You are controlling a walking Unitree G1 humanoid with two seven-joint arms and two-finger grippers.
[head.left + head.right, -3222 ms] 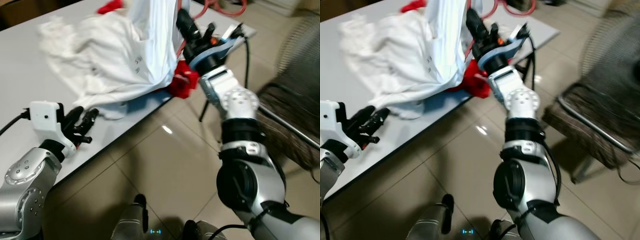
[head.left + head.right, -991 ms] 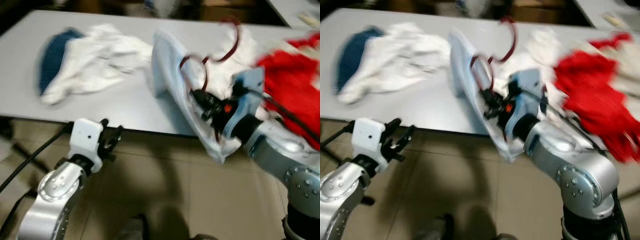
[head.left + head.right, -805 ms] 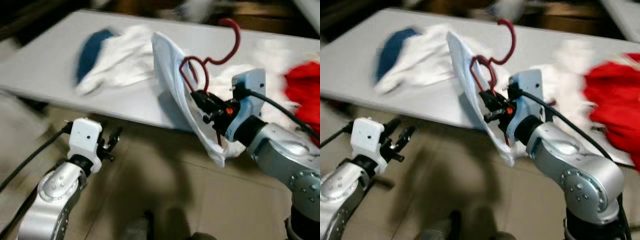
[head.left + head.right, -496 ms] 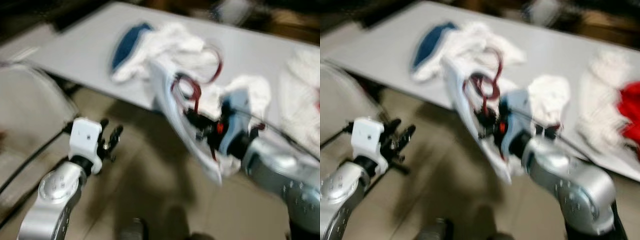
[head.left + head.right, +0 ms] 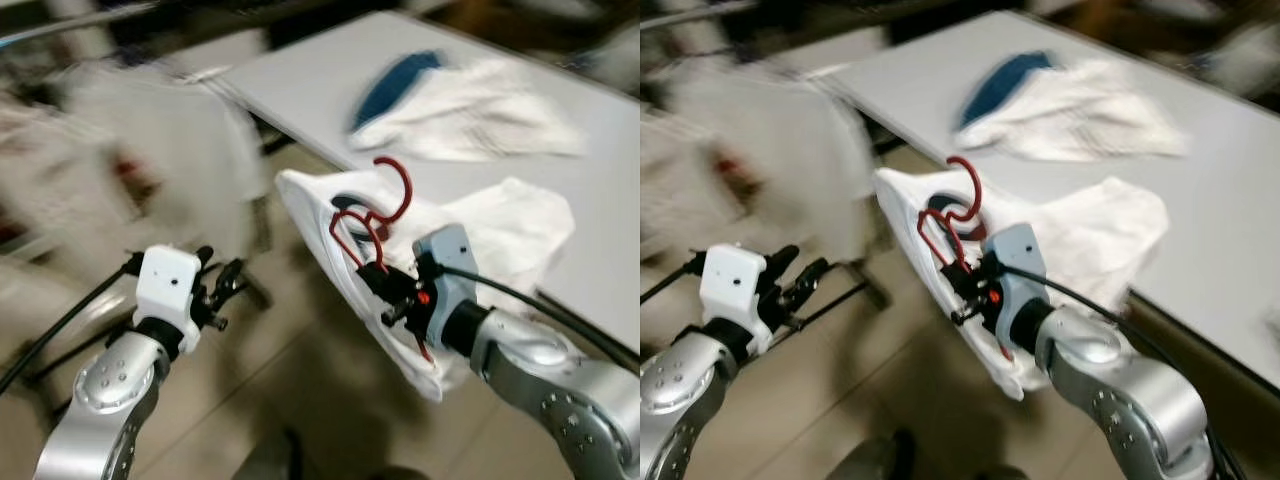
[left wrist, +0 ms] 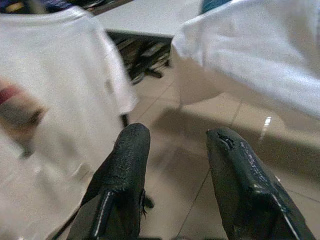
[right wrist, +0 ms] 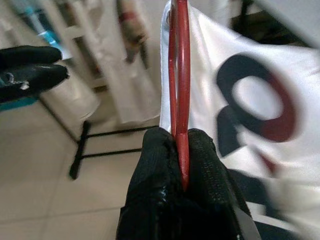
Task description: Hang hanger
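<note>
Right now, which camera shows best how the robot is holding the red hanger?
The right wrist view: the red hanger runs straight between the right gripper's shut jaws. Both eye views show its hook sticking up from the white shirt, blurred.

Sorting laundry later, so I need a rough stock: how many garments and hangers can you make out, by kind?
Red wire hanger: 1
White shirt on that hanger: 1
White cloth on the grey table: 1
Blue cloth beside it: 1
White shirts hanging on the rack: about 3
Total: about 7

Even indoor light; my head views smear with motion blur, worst at the left, and a glare spot glints on the floor.
</note>
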